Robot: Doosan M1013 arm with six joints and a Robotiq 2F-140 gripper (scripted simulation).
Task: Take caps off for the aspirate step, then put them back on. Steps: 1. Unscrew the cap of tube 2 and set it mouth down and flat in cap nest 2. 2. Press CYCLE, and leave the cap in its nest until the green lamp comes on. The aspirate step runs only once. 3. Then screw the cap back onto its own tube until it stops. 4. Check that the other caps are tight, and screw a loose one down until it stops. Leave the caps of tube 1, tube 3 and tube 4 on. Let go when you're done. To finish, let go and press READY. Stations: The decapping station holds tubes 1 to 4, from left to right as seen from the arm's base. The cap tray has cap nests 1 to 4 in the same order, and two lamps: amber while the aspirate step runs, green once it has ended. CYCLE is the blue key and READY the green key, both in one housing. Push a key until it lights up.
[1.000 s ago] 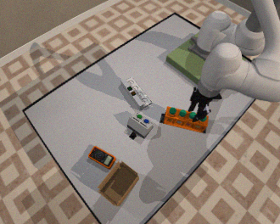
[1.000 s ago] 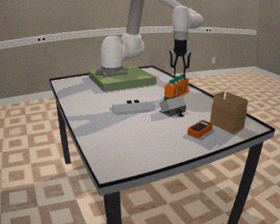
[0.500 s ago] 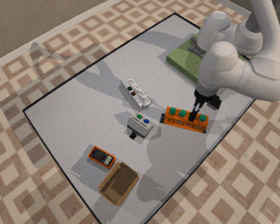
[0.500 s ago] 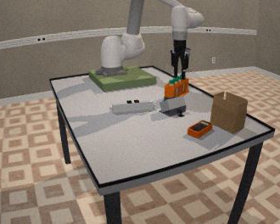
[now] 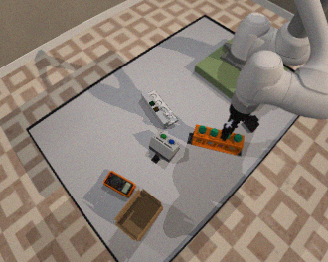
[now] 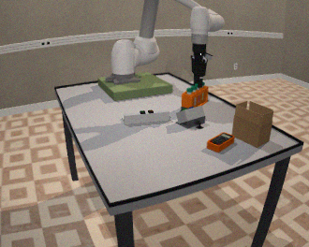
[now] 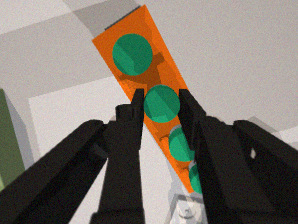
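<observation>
On the bench [image 5: 88,131]: an orange block-shaped decapping station [image 5: 208,143] with four round green caps is placed nearest the arm's base, so that each cap can be reached from straight above.
Pincer [image 7: 161,94]: held vertically over the station, its black fingers pressed against opposite sides of one cap, which is judged to be pinched.
Cap held: the green screw cap of tube 2 [image 7: 161,106], second in the row with one cap beyond it and two nearer the camera; it sits on its tube in the station.
Reason for grip: the cap is centred between the fingers so that wrist rotation is passed to the thread without side load.
Step in hand: unscrewing, judged to be the first step; how far the thread is released cannot be told.
Cap tray: a long white tray [image 5: 160,108] lies close to the station; the cap is to be laid mouth down in nest 2.
Key housing: a grey box [image 5: 164,147] with a blue key [image 5: 171,142] and a green key [image 5: 163,136] stands beside tray and station.
</observation>
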